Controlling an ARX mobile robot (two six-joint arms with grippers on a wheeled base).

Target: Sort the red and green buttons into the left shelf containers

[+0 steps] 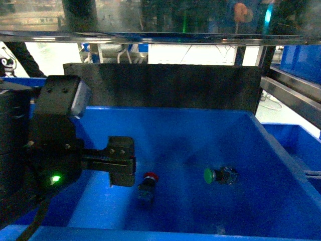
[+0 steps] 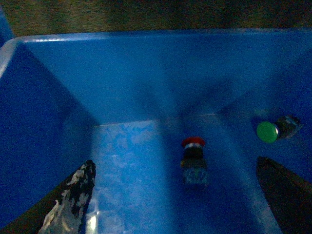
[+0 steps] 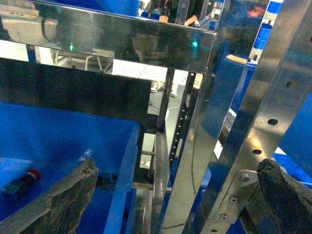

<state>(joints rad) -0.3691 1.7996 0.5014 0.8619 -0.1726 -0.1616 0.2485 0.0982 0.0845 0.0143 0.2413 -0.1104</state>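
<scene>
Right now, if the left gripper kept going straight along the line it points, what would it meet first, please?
Probably the red button. In the left wrist view it lies on the blue bin floor between the open jaws of the left gripper, just ahead. Depth is unclear; a steeper line would meet the floor first.
</scene>
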